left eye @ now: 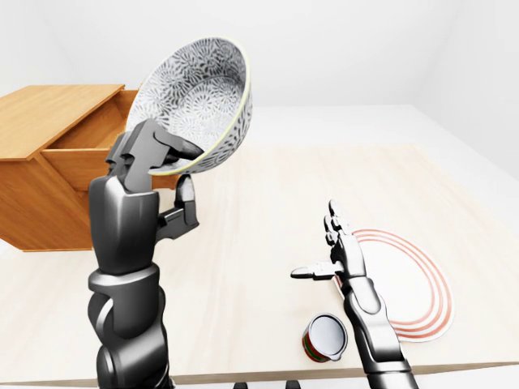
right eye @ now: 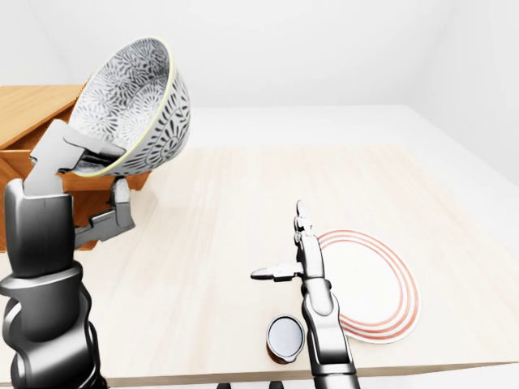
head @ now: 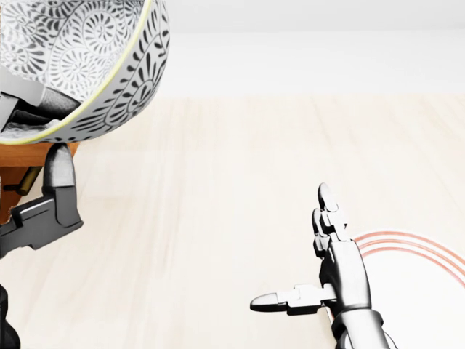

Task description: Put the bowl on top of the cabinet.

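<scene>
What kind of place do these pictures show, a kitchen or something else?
Probably a bare simulated test room with tableware, not a real kitchen: a plain light wooden table, a wooden cabinet, a red-ringed plate, and empty white walls around them.

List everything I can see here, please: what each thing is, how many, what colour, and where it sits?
bowl: one, white with a black leaf pattern and a pale yellow rim, tilted, held up in the air at the upper left of the left-eye view.
cabinet: one, light brown wood, at the left on the table, a drawer pulled open.
plate: one, white with red rings, lower right on the table.
can: one, silver top, red and green side, near the table's bottom edge beside the plate.
table: one, pale wood, under everything.
left hand: one, dark grey, fingers closed on the bowl's rim.
right hand: one, light grey, open and empty, over the plate's left edge.
</scene>
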`<state>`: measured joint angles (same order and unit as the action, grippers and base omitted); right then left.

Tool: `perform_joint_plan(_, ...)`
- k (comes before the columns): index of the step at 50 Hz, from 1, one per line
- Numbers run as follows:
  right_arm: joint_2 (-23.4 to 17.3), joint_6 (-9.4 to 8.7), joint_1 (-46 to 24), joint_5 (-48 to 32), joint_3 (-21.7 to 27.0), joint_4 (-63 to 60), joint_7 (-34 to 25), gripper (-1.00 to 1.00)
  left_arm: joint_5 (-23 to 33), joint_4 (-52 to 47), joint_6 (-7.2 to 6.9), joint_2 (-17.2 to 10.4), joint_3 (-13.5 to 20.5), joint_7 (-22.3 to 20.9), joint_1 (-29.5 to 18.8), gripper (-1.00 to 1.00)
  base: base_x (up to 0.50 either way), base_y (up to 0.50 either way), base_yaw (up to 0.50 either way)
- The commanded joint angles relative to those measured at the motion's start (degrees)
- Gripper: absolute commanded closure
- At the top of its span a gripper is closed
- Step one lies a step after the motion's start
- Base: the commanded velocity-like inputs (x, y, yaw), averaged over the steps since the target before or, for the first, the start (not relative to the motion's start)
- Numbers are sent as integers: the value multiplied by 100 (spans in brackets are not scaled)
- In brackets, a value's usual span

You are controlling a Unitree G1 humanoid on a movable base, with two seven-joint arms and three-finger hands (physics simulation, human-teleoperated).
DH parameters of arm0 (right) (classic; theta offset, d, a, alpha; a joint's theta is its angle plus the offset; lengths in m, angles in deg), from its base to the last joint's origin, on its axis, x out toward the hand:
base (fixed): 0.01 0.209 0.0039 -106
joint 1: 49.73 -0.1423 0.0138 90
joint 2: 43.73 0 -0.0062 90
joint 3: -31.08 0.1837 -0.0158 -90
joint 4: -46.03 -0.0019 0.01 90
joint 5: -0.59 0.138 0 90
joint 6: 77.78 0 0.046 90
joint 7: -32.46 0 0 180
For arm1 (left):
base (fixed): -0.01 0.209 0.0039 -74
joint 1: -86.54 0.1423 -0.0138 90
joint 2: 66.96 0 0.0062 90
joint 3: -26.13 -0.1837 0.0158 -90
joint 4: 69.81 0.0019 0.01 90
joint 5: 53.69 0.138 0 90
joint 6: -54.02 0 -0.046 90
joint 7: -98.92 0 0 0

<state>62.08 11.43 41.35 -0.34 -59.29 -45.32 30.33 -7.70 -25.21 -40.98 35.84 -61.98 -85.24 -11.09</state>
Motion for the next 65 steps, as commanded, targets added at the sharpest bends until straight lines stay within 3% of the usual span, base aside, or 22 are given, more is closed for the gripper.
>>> perform_joint_plan(1, 10, 10, 38, -22, -46, -39, -24, -100, 151, -648, 0, -483, 525, -849, -1306, 95, 0, 0, 0)
perform_joint_plan(8, 17, 1, 37, -32, -58, -41, -28, -100, -115, -344, 0, -984, 883, -785, -1787, 95, 0, 0, 0)
perform_joint_plan(15, 16, -11, 52, -29, -65, -77, -43, -100, -394, 74, 0, -1811, 1396, -823, -2340, 95, 0, 0, 0)
perform_joint_plan(22, 26, 0, 98, -64, -117, -117, -52, -100, -947, 715, 0, -2580, 1900, -523, -2612, 95, 0, 0, 0)
perform_joint_plan(28, 20, -6, 98, -66, -99, -123, -52, -100, -1325, 1330, 0, -3088, 2136, -162, -2678, 95, 0, 0, 0)
perform_joint_plan(31, 11, -30, 85, -44, -66, -141, -55, -100, -1528, 2069, 0, -3491, 2313, 143, -2772, 95, 0, 0, 0)
perform_joint_plan(38, 8, -39, 90, -45, -55, -159, -51, -100, -1815, 3011, 0, -4032, 2544, 665, -2706, 95, 0, 0, 0)
perform_joint_plan(45, 13, -52, 160, -74, -88, -269, -49, -100, -2019, 4248, 0, -4533, 2677, 1274, -2753, 95, 0, 0, 0)
perform_joint_plan(51, 19, -29, 162, -115, -114, -241, -39, -100, -2194, 5546, 0, -4934, 2594, 1868, -2815, 95, 0, 0, 0)
perform_joint_plan(52, 19, -25, 165, -115, -112, -242, -39, -100, -2235, 5762, 43, -4965, 2568, 1947, -2848, 95, 0, 0, 0)
perform_joint_plan(54, 19, -22, 167, -119, -111, -243, -36, -100, -2250, 6278, 287, -5062, 2493, 2158, -2935, 95, 0, 0, 0)
perform_joint_plan(55, 22, -22, 170, -131, -123, -252, -35, -100, -2264, 6634, 475, -5125, 2458, 2289, -2984, 95, 0, 0, 0)
perform_joint_plan(57, 20, -10, 163, -133, -118, -235, -32, -100, -2256, 6993, 622, -5212, 2380, 2455, -3049, 95, 0, 0, 0)
perform_joint_plan(59, 30, 1, 128, -160, -131, -179, -7, -100, -2262, 7655, 970, -5320, 2274, 2728, -3193, 95, 0, 0, 0)
perform_joint_plan(65, 36, 12, 140, -196, -155, -184, 16, -100, -2107, 9253, 1000, -5365, 1842, 3416, -3567, 95, 0, 0, 0)
